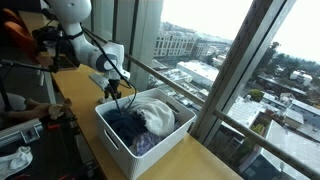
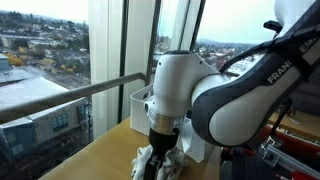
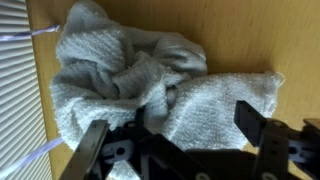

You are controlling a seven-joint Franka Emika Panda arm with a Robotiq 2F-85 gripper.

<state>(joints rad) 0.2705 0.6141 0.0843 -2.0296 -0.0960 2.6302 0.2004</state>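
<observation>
1. Tall windows point(image 1: 250, 60) look out over a city of rooftops, and a wooden table point(image 1: 205, 160) runs along them in both exterior views
2. On that table stands a white bin point(image 1: 128, 152), open at the top, with a dark blue cloth point(image 1: 124, 120) and a white cloth point(image 1: 157, 112) heaped inside it
3. A white arm point(image 2: 185, 85) bends down beside the bin, and the gripper point(image 1: 115, 92) hangs just outside the bin's rim, low over the table
4. A pale towel point(image 3: 130, 70) lies crumpled on the bare wood, outside the bin and right under the gripper; the wrist view looks straight down on its folds
5. The gripper's two dark fingers point(image 3: 96, 140) stand wide apart in the wrist view, one at each side of the towel's near part, with the cloth between them and nothing clamped
6. Seen in an exterior view, the towel bunches up white at the foot of the gripper, but whether the fingertips already touch the cloth cannot be told from any view
</observation>
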